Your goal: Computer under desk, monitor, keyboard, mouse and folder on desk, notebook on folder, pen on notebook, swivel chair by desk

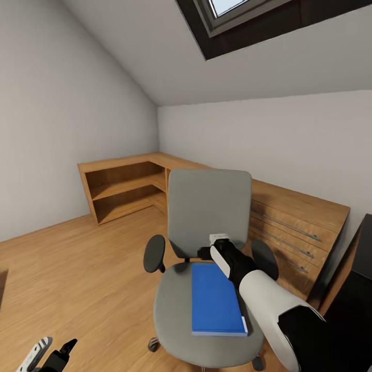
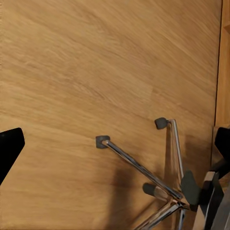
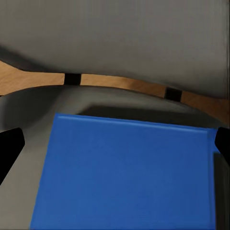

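The grey swivel chair [image 1: 206, 206] stands in the middle of the head view, its seat facing me. The blue folder [image 1: 214, 302] lies flat on the seat. My right gripper [image 1: 209, 253] hovers over the folder's far edge, close to the backrest. In the right wrist view its fingertips [image 3: 10, 143] stand wide apart and open [image 3: 120, 141], with the folder [image 3: 124, 177] spread below them and nothing held. My left gripper [image 1: 51, 351] hangs low beside the chair, open [image 2: 120, 139] over the wood floor, near the chair's chrome star base [image 2: 153, 177].
A light wood dresser with drawers [image 1: 299, 227] runs along the wall behind the chair and joins open corner shelves [image 1: 124, 188]. A glossy black surface [image 1: 361, 263] at the right edge may be the desk. Bare floor [image 1: 67, 268] opens to the left.
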{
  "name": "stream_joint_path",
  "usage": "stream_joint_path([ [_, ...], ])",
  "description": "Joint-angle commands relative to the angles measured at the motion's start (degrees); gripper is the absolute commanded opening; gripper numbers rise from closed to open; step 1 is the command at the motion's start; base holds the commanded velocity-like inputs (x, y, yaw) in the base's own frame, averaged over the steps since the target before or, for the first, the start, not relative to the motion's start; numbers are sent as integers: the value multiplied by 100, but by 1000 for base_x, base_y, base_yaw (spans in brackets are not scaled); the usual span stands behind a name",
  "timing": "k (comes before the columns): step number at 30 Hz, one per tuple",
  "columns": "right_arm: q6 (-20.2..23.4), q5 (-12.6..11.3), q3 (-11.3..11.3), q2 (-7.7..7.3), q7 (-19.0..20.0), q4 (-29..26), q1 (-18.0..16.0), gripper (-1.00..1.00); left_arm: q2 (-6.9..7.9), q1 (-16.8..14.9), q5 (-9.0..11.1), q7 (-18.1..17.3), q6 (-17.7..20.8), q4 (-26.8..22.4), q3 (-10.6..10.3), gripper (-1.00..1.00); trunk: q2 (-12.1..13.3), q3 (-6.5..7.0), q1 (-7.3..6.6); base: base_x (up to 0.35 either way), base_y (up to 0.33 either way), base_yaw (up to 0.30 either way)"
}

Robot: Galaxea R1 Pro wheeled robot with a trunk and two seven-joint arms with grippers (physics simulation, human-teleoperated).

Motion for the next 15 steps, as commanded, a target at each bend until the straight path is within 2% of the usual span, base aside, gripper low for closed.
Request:
stream_joint_path([
  [1, 16, -61, 31, 0, -113, -2, -5, 100, -1, 0, 63, 43, 26, -5, 9, 100, -3, -5, 0, 8, 0, 0],
  [10, 66, -61, 31, 0, -212, 16, -5, 100, -24, 0, 44, 72, 17, 8, 10, 100, -3, -5, 0, 5, 0, 0],
  [15, 77, -61, 31, 0, -218, 17, -5, 100, -46, 3, 28, 118, 18, 32, 9, 100, -3, -5, 0, 124, 0, 0],
])
